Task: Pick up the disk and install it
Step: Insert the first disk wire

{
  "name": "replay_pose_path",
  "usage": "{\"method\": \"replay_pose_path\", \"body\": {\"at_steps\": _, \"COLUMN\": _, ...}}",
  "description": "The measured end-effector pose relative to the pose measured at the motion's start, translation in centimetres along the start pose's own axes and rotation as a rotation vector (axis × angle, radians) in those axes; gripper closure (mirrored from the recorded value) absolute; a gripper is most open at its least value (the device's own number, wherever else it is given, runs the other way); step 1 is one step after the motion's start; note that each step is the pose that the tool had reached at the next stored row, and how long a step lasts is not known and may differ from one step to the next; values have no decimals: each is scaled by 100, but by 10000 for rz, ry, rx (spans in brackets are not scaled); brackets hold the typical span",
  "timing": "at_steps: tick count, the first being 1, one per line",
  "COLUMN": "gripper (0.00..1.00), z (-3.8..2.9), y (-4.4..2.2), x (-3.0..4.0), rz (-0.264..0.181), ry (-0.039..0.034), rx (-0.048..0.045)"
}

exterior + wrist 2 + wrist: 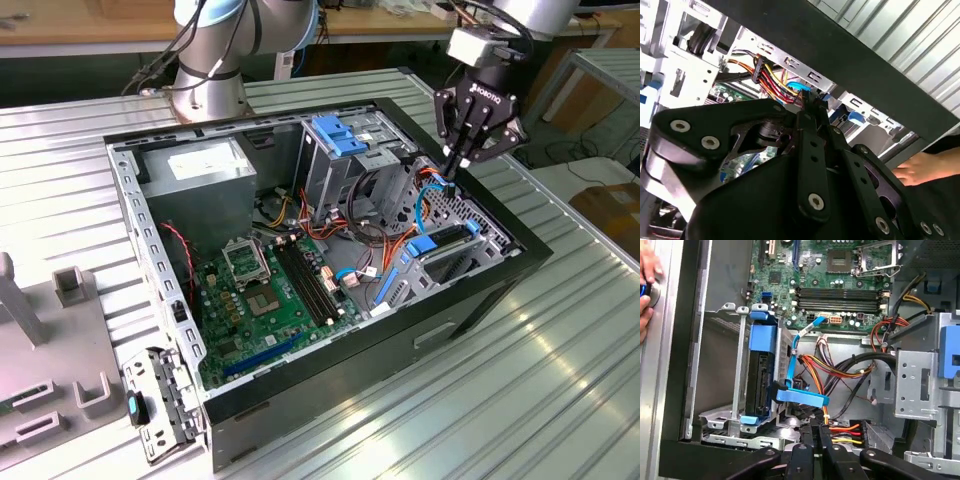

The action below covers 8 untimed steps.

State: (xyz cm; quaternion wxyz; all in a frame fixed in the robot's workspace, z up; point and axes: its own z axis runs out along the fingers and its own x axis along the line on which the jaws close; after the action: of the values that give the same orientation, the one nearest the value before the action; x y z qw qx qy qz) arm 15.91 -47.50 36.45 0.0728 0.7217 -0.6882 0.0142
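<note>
The disk (760, 385) stands on edge in the metal drive cage at the case's front corner, framed by blue side rails, with a blue data cable (792, 352) running beside it. In the exterior view its blue rail (425, 243) shows in the cage on the exterior view's right. My gripper (452, 172) hangs just above that cage, apart from the disk, fingers pointing down. The fingertips (816, 432) are together beside a bundle of red, yellow and orange wires (842, 432). In the second wrist view the fingers (807, 125) meet where these wires end.
The open computer case (470, 300) lies on a ribbed metal table (520, 400). Inside are a green motherboard (265, 300), a grey power-supply box (200, 165) and a blue bracket (340, 135) on the upper cage. A person's hand (647, 285) is beyond the case's outer edge.
</note>
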Motion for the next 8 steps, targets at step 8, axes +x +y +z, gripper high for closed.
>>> {"method": "replay_pose_path", "body": {"at_steps": 8, "gripper": 84, "z": -58, "y": 33, "x": 8, "rz": 229, "ry": -183, "rx": 810}}
